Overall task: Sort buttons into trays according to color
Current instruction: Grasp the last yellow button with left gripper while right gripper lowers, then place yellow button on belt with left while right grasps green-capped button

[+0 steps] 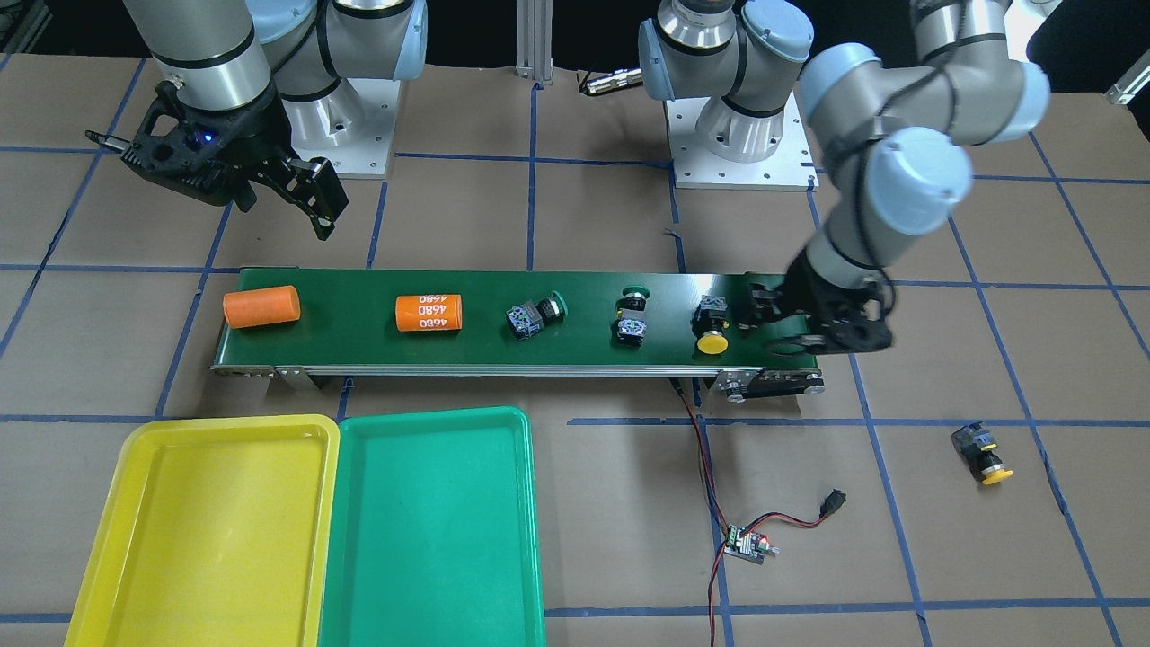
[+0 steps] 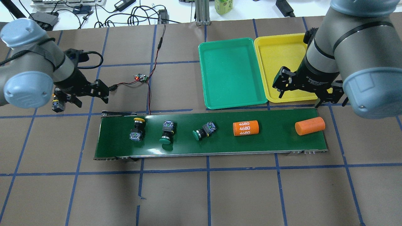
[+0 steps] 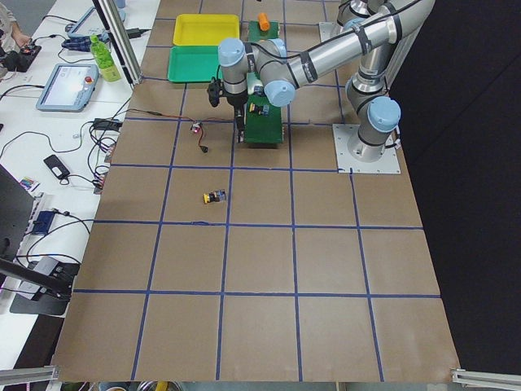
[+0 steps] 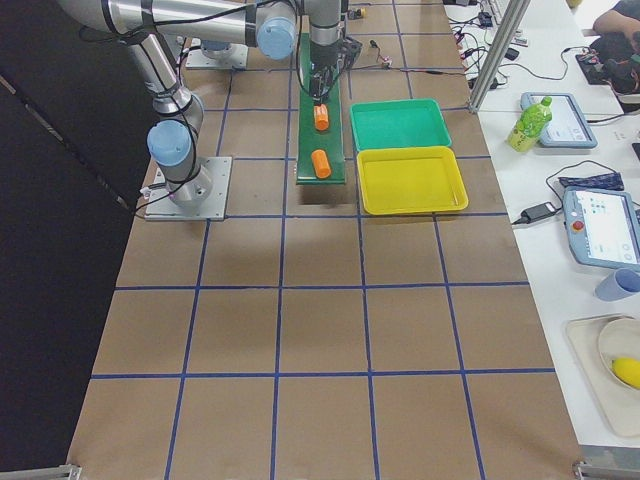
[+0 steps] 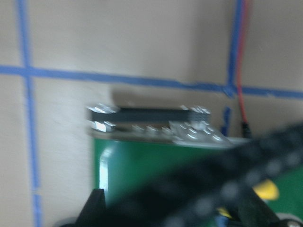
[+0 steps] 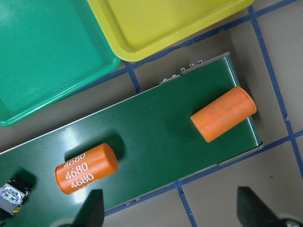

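Three buttons lie on the conveyor belt (image 1: 359,337): a yellow-capped one (image 1: 712,328) (image 2: 137,128) and two green-capped ones (image 1: 633,314) (image 1: 537,314). A second yellow-capped button (image 1: 982,452) lies on the table, past the belt's end. The yellow tray (image 1: 207,521) and the green tray (image 1: 431,521) stand side by side, both bare. My left gripper (image 1: 764,319) (image 2: 105,92) is open and empty, just beyond the belt's end near the yellow button. My right gripper (image 2: 300,95) (image 1: 305,193) is open and empty, above the belt's other end by the yellow tray's edge.
Two orange cylinders (image 1: 261,306) (image 1: 429,313) lie on the belt's right-arm half. A small controller board (image 1: 746,544) with red and black wires sits on the table, wired to the belt's end. Blue tape lines grid the brown table.
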`<state>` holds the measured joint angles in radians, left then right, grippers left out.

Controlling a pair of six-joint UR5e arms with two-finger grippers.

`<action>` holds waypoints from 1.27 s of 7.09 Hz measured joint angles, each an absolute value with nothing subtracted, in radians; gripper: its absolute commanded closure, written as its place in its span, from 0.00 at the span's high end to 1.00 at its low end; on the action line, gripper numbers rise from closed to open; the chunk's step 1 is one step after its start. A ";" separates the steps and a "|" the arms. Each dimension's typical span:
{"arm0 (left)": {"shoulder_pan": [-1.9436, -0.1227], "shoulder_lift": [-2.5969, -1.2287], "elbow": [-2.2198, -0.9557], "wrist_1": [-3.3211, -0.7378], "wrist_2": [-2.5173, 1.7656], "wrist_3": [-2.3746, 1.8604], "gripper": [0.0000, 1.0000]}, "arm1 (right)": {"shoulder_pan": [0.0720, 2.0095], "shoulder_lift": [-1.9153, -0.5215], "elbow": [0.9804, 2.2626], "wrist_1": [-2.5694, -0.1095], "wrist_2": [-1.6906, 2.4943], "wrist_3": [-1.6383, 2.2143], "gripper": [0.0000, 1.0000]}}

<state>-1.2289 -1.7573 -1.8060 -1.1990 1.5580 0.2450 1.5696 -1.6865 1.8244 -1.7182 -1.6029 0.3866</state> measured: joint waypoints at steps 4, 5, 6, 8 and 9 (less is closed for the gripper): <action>-1.031 -2.044 -1.613 -1.045 1.579 0.379 1.00 | 1.576 -1.700 1.812 -1.716 -1.561 0.410 1.00; -1.015 -2.084 -1.607 -1.024 1.579 0.381 1.00 | 1.578 -1.701 1.816 -1.716 -1.549 0.489 1.00; -1.008 -2.110 -1.609 -1.016 1.579 0.381 0.92 | 1.586 -1.703 1.820 -1.716 -1.513 0.626 1.00; -0.989 -2.129 -1.648 -1.006 1.582 0.394 0.00 | 1.611 -1.701 1.829 -1.719 -1.447 0.826 1.00; -0.981 -2.130 -1.668 -0.993 1.583 0.401 0.00 | 1.620 -1.700 1.838 -1.720 -1.440 0.885 1.00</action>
